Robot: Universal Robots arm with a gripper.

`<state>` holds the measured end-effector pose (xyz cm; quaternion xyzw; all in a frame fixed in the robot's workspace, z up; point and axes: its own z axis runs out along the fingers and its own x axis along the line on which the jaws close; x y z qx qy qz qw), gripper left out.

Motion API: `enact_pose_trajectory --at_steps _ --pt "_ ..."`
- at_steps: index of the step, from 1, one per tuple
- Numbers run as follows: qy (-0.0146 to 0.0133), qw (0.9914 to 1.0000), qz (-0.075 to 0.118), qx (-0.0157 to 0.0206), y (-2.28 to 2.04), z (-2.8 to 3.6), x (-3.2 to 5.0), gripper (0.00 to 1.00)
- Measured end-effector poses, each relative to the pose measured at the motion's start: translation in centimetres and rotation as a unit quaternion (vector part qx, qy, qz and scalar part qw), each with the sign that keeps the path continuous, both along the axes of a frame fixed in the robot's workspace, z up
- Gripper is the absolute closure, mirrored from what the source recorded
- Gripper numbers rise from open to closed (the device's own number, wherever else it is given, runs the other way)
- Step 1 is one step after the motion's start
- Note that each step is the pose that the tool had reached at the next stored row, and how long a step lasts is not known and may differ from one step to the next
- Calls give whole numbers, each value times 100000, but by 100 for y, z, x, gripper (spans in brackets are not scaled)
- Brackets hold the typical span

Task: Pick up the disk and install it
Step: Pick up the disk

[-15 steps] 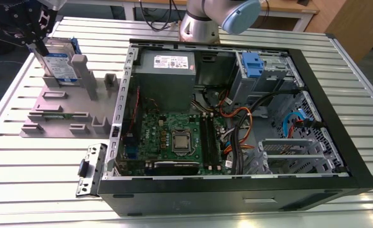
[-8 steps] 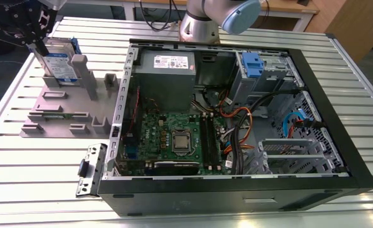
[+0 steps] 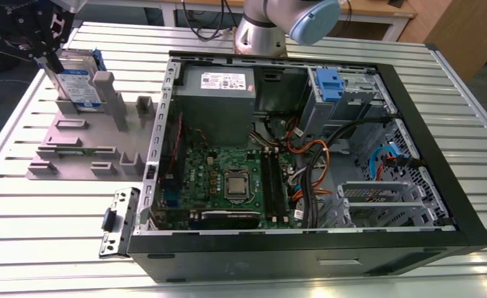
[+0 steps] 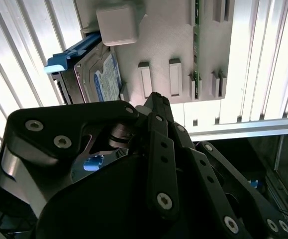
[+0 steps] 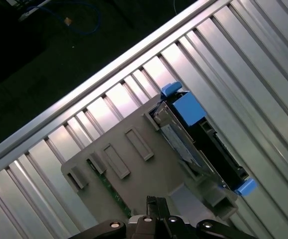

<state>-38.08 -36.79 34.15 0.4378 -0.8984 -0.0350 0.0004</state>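
Note:
The disk (image 3: 79, 84) stands on edge in a grey holder (image 3: 77, 139) at the exterior view's left, beside the open computer case (image 3: 309, 149). It is silver with a white-and-blue label and a blue bracket. My gripper (image 3: 51, 59) hangs just above the disk's top edge, slightly to the exterior view's left of it. In the second wrist view the disk (image 4: 101, 74) lies beyond the black gripper (image 4: 153, 99). In the first wrist view the disk (image 5: 193, 137) sits apart from the gripper (image 5: 156, 206). Nothing is lifted.
Inside the case are a grey power-supply box (image 3: 216, 93), a motherboard (image 3: 226, 180), orange and black cables (image 3: 309, 155) and a metal drive cage with a blue latch (image 3: 330, 84). A loose metal bracket (image 3: 119, 220) lies on the slatted aluminium table (image 3: 44, 248).

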Motion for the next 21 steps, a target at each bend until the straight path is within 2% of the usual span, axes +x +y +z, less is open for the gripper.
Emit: enact_pose_trajectory --at_steps 5,6,8,9,21 --pt "4 99997 760 -32 0 0 0 90" --pt "3 99996 886 -175 0 0 1 90" --pt "11 99992 1054 -701 0 1 0 90" --pt "6 99991 1116 -779 -1 0 0 90" --pt "5 99982 1708 -795 0 0 0 90"
